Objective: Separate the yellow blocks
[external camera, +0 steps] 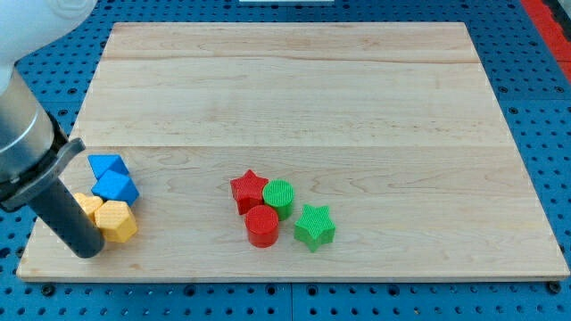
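Two yellow blocks sit touching near the board's lower left: a yellow hexagon (pixel 117 221) and, to its left, a second yellow block (pixel 87 206) partly hidden behind the rod, its shape unclear. My tip (pixel 87 251) rests on the board just left of and below the yellow hexagon, close against both yellow blocks. Two blue blocks stand right above them: a blue block (pixel 116 187) touching the yellows and another blue block (pixel 106 165) behind it.
A cluster lies at the lower middle of the wooden board (pixel 294 98): a red star (pixel 249 190), a green cylinder (pixel 278 195), a red cylinder (pixel 262 226) and a green star (pixel 314 226). The board's left and bottom edges are near my tip.
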